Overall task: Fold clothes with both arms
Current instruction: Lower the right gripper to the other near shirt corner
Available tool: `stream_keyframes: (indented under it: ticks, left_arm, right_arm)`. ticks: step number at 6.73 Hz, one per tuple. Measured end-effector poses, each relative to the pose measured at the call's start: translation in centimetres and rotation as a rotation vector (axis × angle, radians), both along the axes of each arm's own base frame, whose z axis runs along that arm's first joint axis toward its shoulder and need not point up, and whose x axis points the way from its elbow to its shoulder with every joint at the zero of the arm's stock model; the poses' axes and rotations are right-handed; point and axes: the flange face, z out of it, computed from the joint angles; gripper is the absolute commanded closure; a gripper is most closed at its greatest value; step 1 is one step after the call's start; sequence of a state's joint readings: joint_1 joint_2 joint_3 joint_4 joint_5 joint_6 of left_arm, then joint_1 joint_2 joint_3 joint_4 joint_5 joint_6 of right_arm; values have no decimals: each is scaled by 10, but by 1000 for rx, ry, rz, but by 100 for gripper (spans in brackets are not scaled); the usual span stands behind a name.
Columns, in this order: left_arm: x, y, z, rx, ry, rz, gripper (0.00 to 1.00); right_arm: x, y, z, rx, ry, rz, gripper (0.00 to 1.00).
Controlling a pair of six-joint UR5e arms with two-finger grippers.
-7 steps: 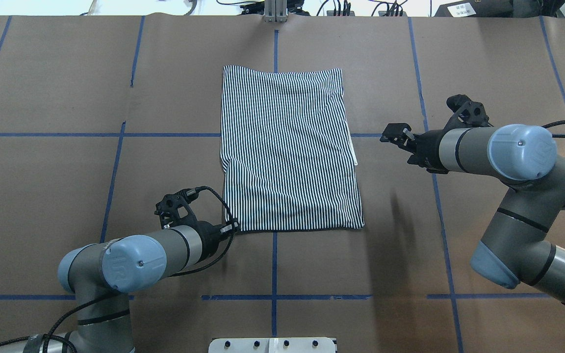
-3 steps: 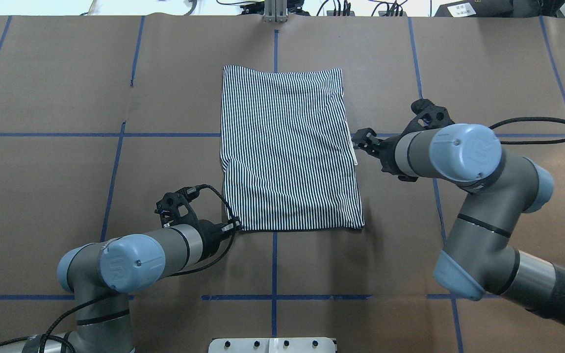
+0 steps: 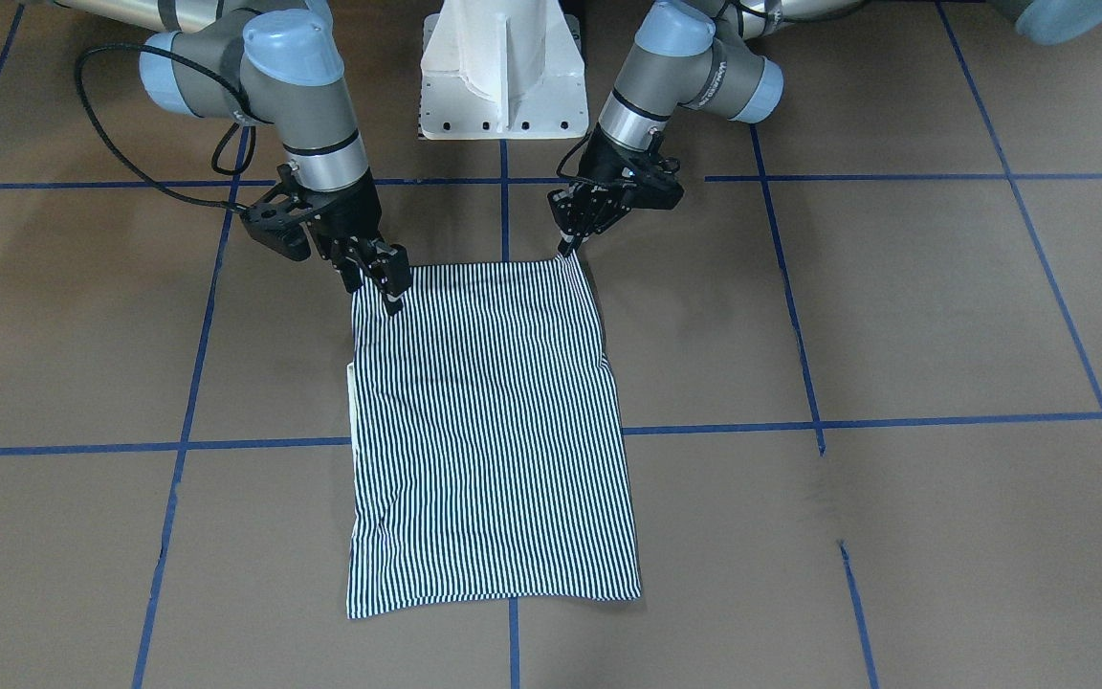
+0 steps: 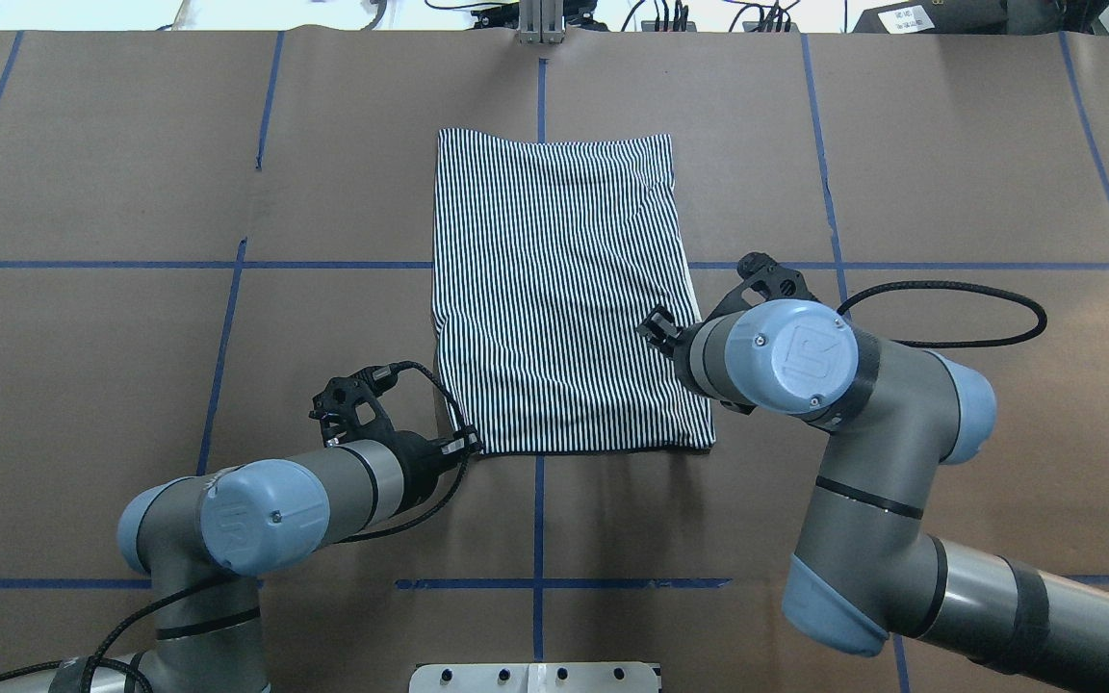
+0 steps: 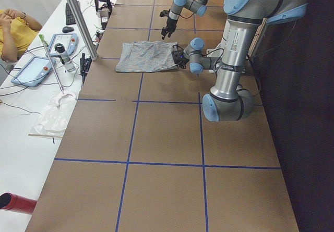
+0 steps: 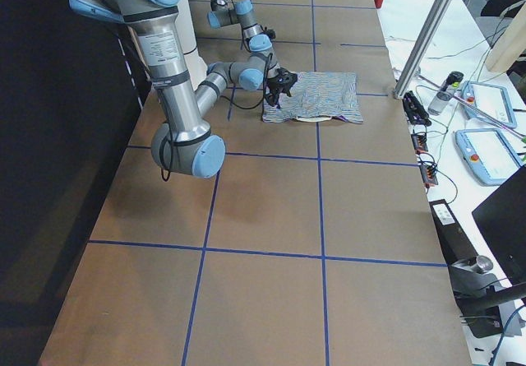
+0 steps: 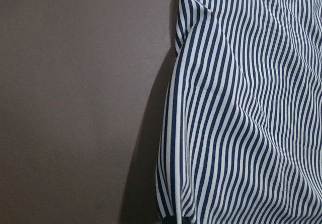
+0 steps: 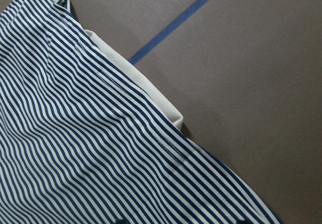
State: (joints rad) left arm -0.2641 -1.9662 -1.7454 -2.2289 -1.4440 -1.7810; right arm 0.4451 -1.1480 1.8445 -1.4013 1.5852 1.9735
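The striped shirt [image 4: 564, 289] lies folded into a flat rectangle mid-table, also in the front view [image 3: 489, 431]. A strip of cream collar [image 8: 151, 93] sticks out from its right edge. My left gripper [image 4: 466, 444] sits low at the shirt's near-left corner, and its fingers look pinched shut on that corner in the front view [image 3: 567, 247]. The left wrist view shows the striped edge [image 7: 201, 133] raised off the brown paper. My right gripper [image 3: 388, 292] hovers open over the shirt's near-right part. Its own arm largely hides it in the overhead view [image 4: 658, 329].
The white pedestal base [image 3: 503, 67] stands in front of the shirt's near edge. Blue tape lines [image 4: 537, 520] grid the brown table. A person in yellow [image 5: 13, 26], tablets and a metal post [image 5: 78, 13] are along the far side bench.
My right arm has swung in from the shirt's right side and now hangs over its near-right part. The left gripper stayed at the near-left corner, shifting only slightly.
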Motion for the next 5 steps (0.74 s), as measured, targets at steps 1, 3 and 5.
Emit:
stream_keyframes:
  ticks: [1,3,5]
  left_arm:
    - [0,0,-2,0,4,2,100]
    - [1,0,-3,0,6,5,100]
    - [1,1,-3,0,7,7,100]
  right_arm:
    - [-12,13,3,-25,37,-9,27]
    - [-28,24,9,-47,86,-13,27]
    - [-42,20,5,-44,97,-7,27]
